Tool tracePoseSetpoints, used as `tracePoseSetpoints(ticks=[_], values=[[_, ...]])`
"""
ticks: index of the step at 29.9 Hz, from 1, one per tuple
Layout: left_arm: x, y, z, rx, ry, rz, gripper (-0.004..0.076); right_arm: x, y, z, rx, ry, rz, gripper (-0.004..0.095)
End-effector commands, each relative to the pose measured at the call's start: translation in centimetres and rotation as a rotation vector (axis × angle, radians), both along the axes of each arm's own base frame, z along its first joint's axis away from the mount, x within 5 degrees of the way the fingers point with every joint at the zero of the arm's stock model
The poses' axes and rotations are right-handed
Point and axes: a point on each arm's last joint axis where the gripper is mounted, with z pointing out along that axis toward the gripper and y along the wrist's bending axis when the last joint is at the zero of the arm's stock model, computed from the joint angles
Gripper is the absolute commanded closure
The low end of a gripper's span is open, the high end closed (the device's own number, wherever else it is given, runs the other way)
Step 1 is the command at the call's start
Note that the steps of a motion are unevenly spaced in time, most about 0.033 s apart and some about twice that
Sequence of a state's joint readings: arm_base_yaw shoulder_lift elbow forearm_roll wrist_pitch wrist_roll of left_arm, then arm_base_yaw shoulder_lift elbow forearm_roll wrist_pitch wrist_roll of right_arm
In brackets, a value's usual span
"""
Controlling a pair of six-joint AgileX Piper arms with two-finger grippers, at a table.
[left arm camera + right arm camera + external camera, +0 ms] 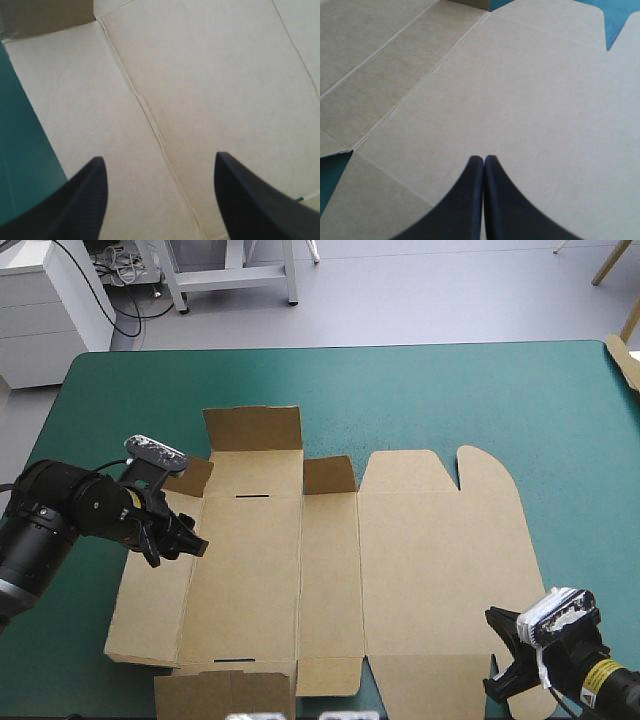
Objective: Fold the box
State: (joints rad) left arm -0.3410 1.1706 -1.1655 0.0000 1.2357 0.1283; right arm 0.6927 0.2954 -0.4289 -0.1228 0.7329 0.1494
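The brown box (pixel 330 560) lies as a flat cut sheet in the middle of the teal-green table (pixel 480 390); its far flaps (pixel 252 428) tilt up a little. My left gripper (pixel 180 548) hovers over the sheet's left panel. In the left wrist view it (pixel 160 156) is open, with a crease of the box (pixel 150 120) running between its black fingers (pixel 92 187). My right gripper (pixel 500 650) is at the sheet's near right corner. In the right wrist view it (pixel 483 158) is shut in a point over the wide right panel of the box (pixel 535 100), holding nothing.
A piece of brown board (pixel 624 360) pokes in at the table's far right corner. Bare teal-green cover runs along the far side and down both sides of the sheet. The sheet's near flaps (pixel 225 692) reach the table's front edge.
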Motion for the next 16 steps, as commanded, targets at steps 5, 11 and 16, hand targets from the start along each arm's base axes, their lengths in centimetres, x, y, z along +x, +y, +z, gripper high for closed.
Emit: tracePoseSetpoints(ticks=[5,11,16], values=[[0.3,3.1,1.3,-0.018,-0.013,0.149,0.0283,0.2,0.2,1.4,0.050,-0.074,0.006,0.0928],[0.7,6.3,1.3,-0.049,-0.011,0.202,0.0283,0.2,0.2,1.4,0.050,-0.074,0.006,0.0928],[1.2,9.6,0.8,-0.055,0.007,0.319,0.0283,0.2,0.2,1.4,0.050,-0.074,0.006,0.0928]])
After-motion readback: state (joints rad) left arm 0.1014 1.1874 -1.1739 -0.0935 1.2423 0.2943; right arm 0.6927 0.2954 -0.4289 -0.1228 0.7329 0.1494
